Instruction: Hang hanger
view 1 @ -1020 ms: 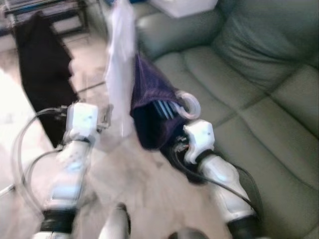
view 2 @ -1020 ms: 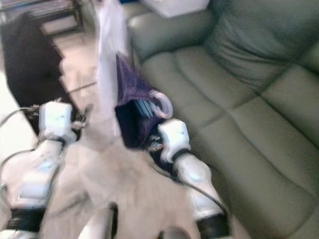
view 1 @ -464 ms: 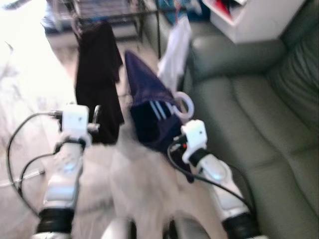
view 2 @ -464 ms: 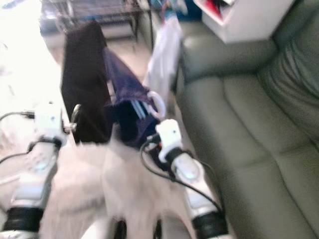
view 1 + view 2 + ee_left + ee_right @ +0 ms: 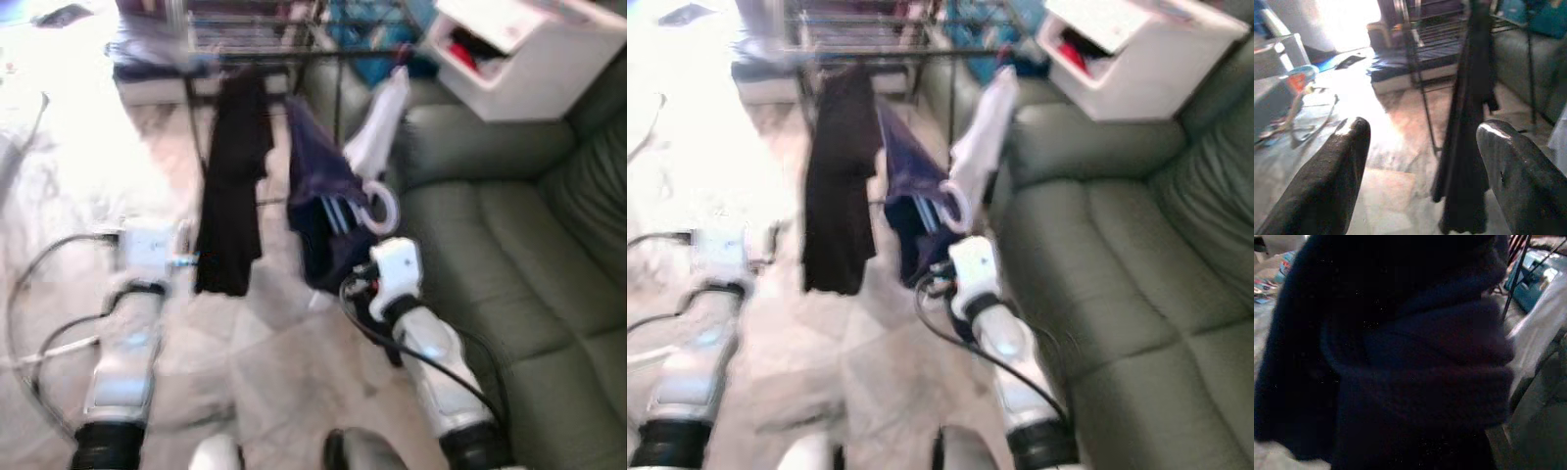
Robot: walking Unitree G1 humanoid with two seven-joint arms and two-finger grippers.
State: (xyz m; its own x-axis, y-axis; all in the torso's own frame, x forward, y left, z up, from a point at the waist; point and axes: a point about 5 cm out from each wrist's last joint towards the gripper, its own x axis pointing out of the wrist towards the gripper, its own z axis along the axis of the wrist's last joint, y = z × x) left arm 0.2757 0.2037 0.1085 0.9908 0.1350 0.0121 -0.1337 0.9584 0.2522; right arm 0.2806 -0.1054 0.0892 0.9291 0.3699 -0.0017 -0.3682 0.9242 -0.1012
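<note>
- Left eye view: the right end effector (image 5: 370, 257) is raised ahead of the robot, carrying a white hanger (image 5: 380, 209) whose hook curls just above the wrist, with a dark navy garment (image 5: 321, 211) draped from it.
- Its fingers are buried in the cloth, so I cannot tell how they stand; the right wrist view gives nothing but dark fabric.
- A drying rack (image 5: 265, 54) stands farther ahead, beside the green sofa (image 5: 509, 255). A black garment (image 5: 235, 186) and a white garment (image 5: 382, 122) already hang from its rail.
- The rail lies ahead of and above the hook, running across the robot's front, so the hook has to travel forward and up, probably into the gap between the two hung garments.
- The right arm is the nearer one and holds the load.
- The left end effector (image 5: 1420, 161) hangs free with fingers spread apart, gripping nothing, facing the black garment.
</note>
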